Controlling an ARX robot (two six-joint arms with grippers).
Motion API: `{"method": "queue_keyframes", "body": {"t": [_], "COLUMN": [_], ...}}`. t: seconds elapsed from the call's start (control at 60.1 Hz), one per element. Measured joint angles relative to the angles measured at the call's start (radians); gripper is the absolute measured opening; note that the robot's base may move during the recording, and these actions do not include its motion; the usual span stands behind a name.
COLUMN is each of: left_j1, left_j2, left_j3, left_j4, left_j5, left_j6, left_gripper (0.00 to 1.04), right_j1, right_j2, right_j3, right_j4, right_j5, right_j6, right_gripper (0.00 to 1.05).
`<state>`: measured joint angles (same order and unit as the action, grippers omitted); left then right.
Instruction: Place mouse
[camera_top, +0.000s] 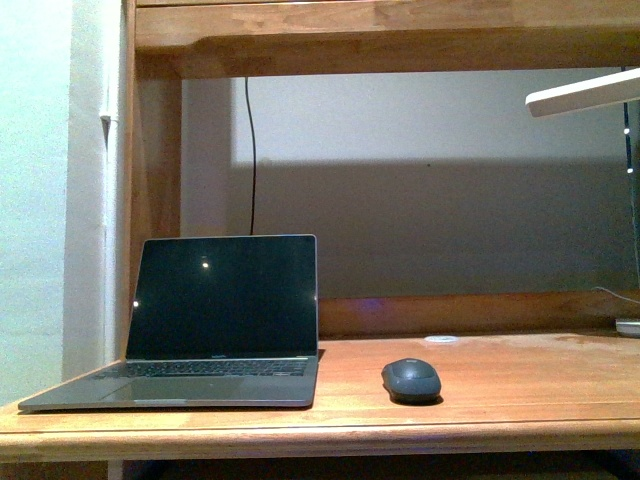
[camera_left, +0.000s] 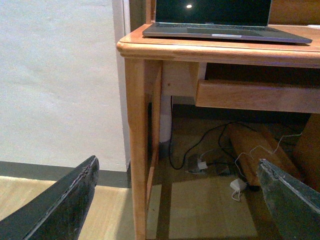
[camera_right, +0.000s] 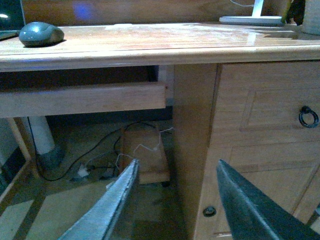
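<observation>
Front view: mouse (camera_top: 411, 380), dark grey matte oval with a low dome, is sitting on the wooden desk (camera_top: 520, 385) near its front edge, just beside the open laptop (camera_top: 215, 325) at the left front corner. White lamp (camera_top: 585, 93) is showing near the right edge.

Left wrist view: left gripper (camera_left: 177, 200) is hanging spread wide and empty below the desk's left front corner, under the laptop; mouse out of frame.

Right wrist view: right gripper (camera_right: 177, 200) is hanging spread and empty below the front edge, well apart from the mouse above. Drawer front with ring pull (camera_right: 308, 116) is showing.
</observation>
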<state>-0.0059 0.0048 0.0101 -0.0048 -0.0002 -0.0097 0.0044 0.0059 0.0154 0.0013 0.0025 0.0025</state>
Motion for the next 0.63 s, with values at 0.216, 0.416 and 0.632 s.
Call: {"method": "queue_keyframes", "body": {"t": [0.216,0.416,0.632], "left_j1": [0.000,0.000,0.000], "left_j2": [0.000,0.000,0.000], "left_j3": [0.000,0.000,0.000], "left_j4": [0.000,0.000,0.000], "left_j5": [0.000,0.000,0.000], "left_j6": [0.000,0.000,0.000], "left_gripper": [0.97,0.97,0.97], "right_j1": [0.000,0.000,0.000], "right_j2": [0.000,0.000,0.000], "right_j3": [0.000,0.000,0.000], "right_j4": [0.000,0.000,0.000], "right_j5": [0.000,0.000,0.000], "right_j6": [0.000,0.000,0.000], "right_gripper": [0.86,0.97,0.97]}}
